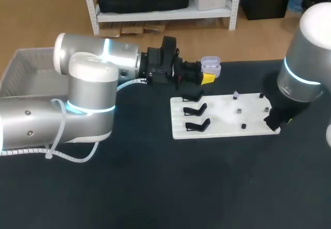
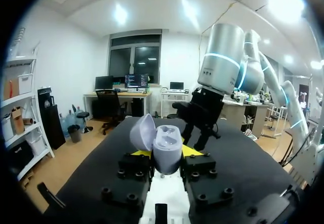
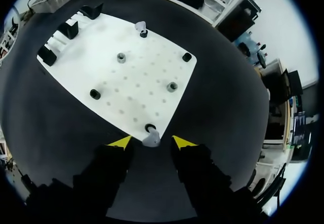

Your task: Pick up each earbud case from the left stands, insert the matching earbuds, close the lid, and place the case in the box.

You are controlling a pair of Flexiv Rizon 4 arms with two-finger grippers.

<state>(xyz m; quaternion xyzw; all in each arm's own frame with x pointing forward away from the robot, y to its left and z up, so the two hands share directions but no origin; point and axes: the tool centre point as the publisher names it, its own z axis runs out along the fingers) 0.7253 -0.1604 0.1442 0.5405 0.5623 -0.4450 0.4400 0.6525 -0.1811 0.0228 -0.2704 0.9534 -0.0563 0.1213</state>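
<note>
- Right wrist view: right claw point(image 3: 151, 143) open, its yellow tips either side of a small grey earbud point(image 3: 150, 139). A gap shows on each side, so no grip yet.
- The earbud sits on a black peg point(image 3: 150, 128) at the corner of the white board point(image 3: 126, 82) nearest this arm.
- Left claw point(image 2: 166, 157) is closed on the earbud case point(image 2: 167, 150), holding it by the body. The lid point(image 2: 143, 132) is swung open and both sockets face up and look empty.
- Head view: the case point(image 1: 211, 65) is held in the air just beyond the board's far edge, above the three black stands point(image 1: 195, 109), all of which look empty.
- Step in hand (judgement): take this earbud off its peg, then seat it in the held case.
- To do it well: centre the tips on the earbud before closing, pinch lightly, and lift straight up along the peg so it neither tilts nor flicks away.
- Pose: the right arm comes in from the right, wrist pointing steeply down over the board corner. The left arm reaches across from the left, claw roughly level, pointing toward the right arm.
- The box point(image 1: 20, 66) is at the far left, well apart from the case.
</note>
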